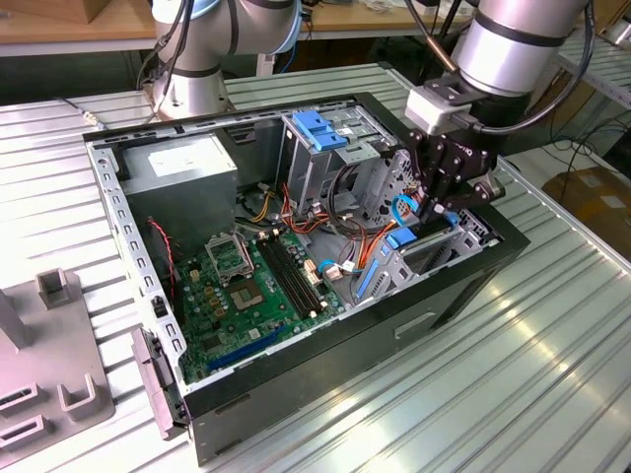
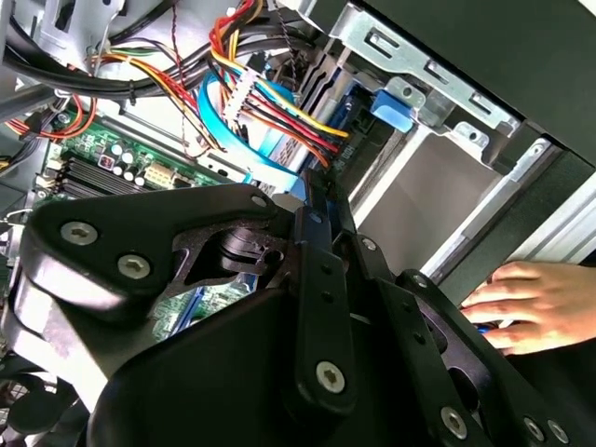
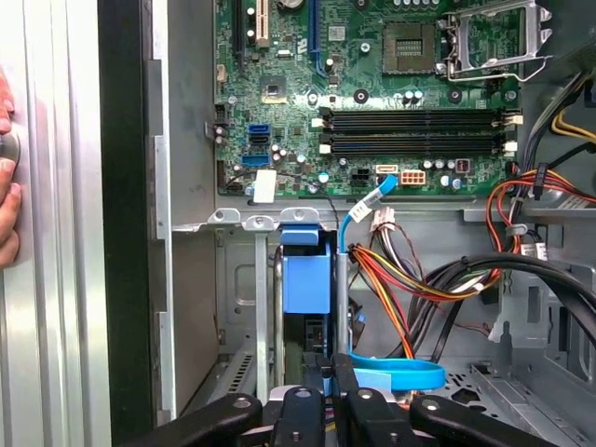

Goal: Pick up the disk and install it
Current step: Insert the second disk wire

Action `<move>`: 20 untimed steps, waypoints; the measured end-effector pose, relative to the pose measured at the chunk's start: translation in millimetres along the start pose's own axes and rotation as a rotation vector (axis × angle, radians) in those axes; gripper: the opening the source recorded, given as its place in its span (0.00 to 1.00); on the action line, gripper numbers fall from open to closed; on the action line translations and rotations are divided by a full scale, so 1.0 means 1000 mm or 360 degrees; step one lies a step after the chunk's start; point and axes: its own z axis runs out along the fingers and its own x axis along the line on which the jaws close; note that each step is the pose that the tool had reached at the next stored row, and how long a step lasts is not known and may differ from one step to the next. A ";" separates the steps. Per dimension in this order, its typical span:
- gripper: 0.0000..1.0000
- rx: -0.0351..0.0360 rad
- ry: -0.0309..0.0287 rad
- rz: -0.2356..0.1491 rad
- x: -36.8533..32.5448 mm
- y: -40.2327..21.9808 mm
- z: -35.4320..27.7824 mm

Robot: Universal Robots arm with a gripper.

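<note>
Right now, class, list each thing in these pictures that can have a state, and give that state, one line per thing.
computer case: side panel off, lying flat on the table.
disk: standing on edge in the drive bay, in the gripper.
gripper: shut on the disk's edge.
processor socket: empty.
memory slots: empty.
person's hand: beside the case.

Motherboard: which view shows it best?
The first wrist view: the motherboard faces the camera almost flat, with its memory slots plain to see. The exterior view shows it slanted inside the open case. The second wrist view catches a green corner of it behind cables.
</note>
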 end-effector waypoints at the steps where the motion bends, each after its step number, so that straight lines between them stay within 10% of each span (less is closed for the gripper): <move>1: 0.16 0.0000 -0.00005 0.0000 0.0008 0.0000 0.0001; 8: 0.16 0.0000 -0.00293 0.0001 0.0025 0.0000 0.0002; 20: 0.16 -0.0001 -0.00361 0.0001 0.0035 0.0000 0.0021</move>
